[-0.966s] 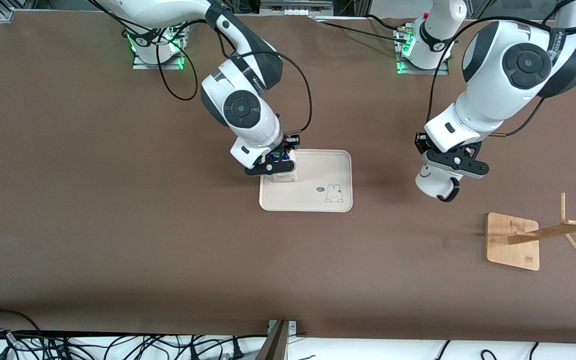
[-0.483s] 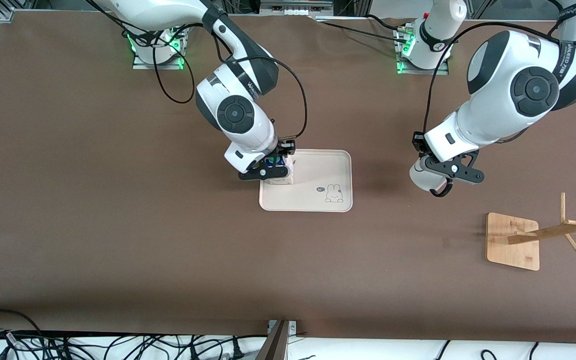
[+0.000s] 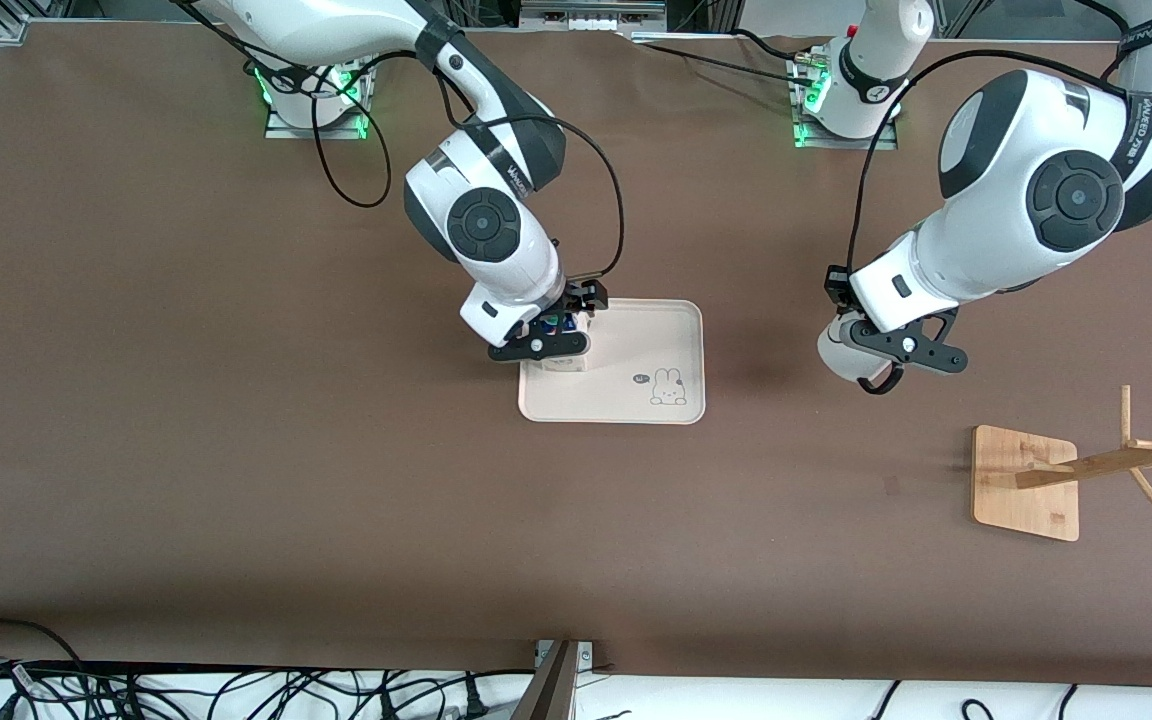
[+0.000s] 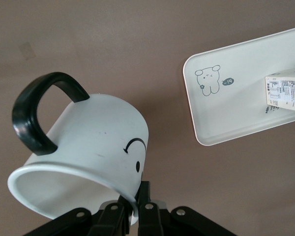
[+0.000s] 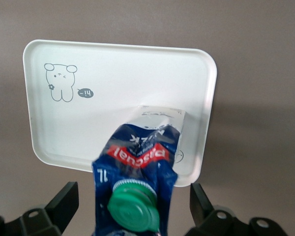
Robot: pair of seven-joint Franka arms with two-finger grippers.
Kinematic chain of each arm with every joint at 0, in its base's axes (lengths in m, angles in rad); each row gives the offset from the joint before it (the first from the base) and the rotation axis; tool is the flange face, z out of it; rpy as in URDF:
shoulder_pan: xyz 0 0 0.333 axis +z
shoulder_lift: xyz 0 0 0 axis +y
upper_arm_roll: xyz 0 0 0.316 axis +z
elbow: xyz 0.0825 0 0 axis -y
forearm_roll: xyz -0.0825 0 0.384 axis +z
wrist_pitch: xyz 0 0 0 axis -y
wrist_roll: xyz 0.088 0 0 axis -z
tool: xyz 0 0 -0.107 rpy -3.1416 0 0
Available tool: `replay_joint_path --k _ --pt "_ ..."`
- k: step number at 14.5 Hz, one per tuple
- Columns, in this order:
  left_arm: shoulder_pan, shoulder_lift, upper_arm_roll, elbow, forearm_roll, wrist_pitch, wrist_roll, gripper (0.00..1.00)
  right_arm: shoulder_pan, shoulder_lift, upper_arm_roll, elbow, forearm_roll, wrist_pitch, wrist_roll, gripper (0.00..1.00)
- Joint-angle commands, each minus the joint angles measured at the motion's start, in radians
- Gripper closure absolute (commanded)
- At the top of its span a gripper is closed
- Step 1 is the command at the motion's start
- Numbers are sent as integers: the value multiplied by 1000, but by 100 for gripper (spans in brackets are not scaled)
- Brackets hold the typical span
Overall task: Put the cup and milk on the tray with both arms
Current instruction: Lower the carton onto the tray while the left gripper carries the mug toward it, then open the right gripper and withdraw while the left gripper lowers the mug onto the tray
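The cream tray (image 3: 636, 345) lies mid-table. The milk (image 3: 568, 356) stands upright on the tray's end toward the right arm. My right gripper (image 3: 548, 335) is over it, open, with its fingers apart on either side of the carton and gaps showing. The right wrist view shows the green-capped milk (image 5: 137, 167) on the tray (image 5: 113, 88) between the jaws of my right gripper (image 5: 132, 199). My left gripper (image 3: 881, 352) is shut on the cup (image 3: 839, 352) and holds it tilted over bare table, toward the left arm's end from the tray. The left wrist view shows the cup (image 4: 88, 142) pinched at its rim by my left gripper (image 4: 135, 209), with the tray (image 4: 236, 98) and milk (image 4: 287, 93) farther off.
A wooden mug rack (image 3: 1026, 485) stands nearer the front camera toward the left arm's end, with its pegged post (image 3: 1126, 460) leaning out. Cables run along the table's front edge. The brown table (image 3: 236, 450) surrounds the tray.
My left gripper has held the cup nearly in place. My right hand has shifted slightly over the milk, which stays on the tray.
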Motion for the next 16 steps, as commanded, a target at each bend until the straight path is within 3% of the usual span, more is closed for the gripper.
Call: replay_joint_path --k 1,6,9,11,16 --pt "0 17 -3 38 -15 -30 -3 100 1 -46 2 19 -11 -52 17 0" --pt "-5 45 -3 57 -70 -44 -5 100 -2 -230 -48 25 -10 -243 78 0" --pt "-67 120 -3 122 -61 -61 -12 100 -2 -282 -165 42 -13 -285 71 0" --pt "-121 186 -3 153 -67 -65 -37 100 -30 -278 -254 118 1 -322 46 0" --pt "-221 364 8 257 -73 -47 -239 100 -197 -270 -257 169 -2 -368 -104 0"
